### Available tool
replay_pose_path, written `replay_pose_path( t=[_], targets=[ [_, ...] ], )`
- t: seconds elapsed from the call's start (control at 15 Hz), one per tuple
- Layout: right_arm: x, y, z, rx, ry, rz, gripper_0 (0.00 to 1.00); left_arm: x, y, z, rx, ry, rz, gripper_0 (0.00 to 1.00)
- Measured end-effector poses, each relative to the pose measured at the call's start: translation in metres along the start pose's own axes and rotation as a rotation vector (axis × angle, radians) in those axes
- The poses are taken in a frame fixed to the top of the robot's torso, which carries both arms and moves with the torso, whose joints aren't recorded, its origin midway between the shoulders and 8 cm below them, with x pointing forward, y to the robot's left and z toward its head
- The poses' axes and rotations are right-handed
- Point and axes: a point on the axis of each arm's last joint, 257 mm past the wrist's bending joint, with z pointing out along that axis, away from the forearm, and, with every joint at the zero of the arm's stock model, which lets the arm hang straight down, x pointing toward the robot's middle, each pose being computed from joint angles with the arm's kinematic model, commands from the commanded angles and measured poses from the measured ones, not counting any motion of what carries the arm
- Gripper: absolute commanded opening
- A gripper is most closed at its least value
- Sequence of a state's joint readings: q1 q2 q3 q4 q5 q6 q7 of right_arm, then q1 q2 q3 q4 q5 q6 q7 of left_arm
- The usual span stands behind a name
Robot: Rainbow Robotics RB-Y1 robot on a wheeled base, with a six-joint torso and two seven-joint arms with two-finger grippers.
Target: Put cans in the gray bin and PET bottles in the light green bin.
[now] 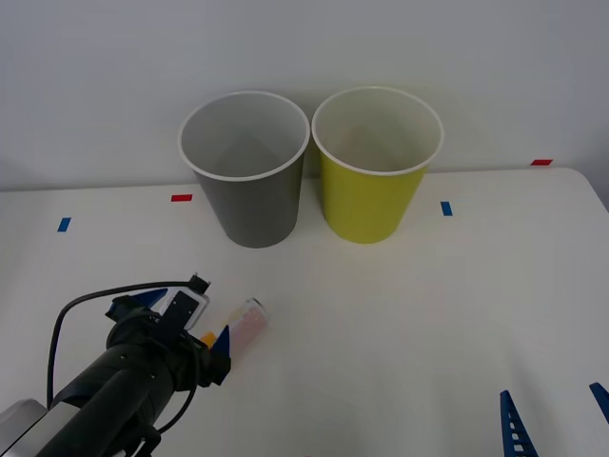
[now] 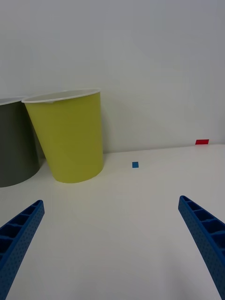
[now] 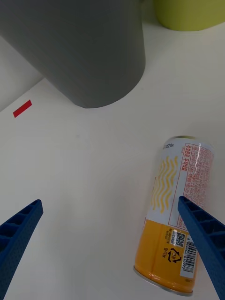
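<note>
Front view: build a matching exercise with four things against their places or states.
1 gray bin
2 light green bin
3 drink container
4 right gripper

A lying on its side beside the open left gripper
B upright, right one of the pair
C open, at the table's near right
D upright, left one of the pair

Pairs: 1-D, 2-B, 3-A, 4-C

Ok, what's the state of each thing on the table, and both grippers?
gray bin: upright, nothing seen inside.
light green bin: upright, nothing seen inside.
can: lying on its side, ungripped.
left gripper: open, at the can.
right gripper: open, idle.
</note>
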State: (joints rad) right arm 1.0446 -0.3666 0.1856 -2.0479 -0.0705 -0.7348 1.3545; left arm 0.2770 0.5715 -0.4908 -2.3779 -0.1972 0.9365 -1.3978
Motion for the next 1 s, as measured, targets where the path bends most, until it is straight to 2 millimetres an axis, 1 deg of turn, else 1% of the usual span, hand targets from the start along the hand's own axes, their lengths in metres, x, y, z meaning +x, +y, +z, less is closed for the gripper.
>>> replay_pose_path(
  t=[0.13,0.27,0.4,0.67,0.87,0.93,1.0],
  targets=[
    [0.000,0.000,0.000,0.000,0.000,0.000,1.00,-0.001,0.008,0.000,-0.017,-0.001,0.003,1.00],
    [0.000,0.000,0.000,0.000,0.000,0.000,1.00,-0.010,0.010,-0.004,-0.022,-0.012,-0.015,1.00],
    [0.000,0.000,0.000,0.000,0.000,0.000,1.00,-0.007,0.012,-0.009,-0.031,0.026,-0.036,1.00],
    [0.000,0.000,0.000,0.000,0.000,0.000,1.00,-0.002,0.037,-0.010,-0.069,0.040,0.005,1.00],
    [0.000,0.000,0.000,0.000,0.000,0.000,1.00,0.002,0.049,-0.012,-0.018,0.027,0.017,1.00],
    [0.000,0.000,0.000,0.000,0.000,0.000,1.00,0.002,0.051,-0.013,0.003,0.025,0.025,1.00],
    [0.000,0.000,0.000,0.000,0.000,0.000,1.00,0.002,0.047,-0.014,0.027,0.025,0.022,1.00]
  ],
)
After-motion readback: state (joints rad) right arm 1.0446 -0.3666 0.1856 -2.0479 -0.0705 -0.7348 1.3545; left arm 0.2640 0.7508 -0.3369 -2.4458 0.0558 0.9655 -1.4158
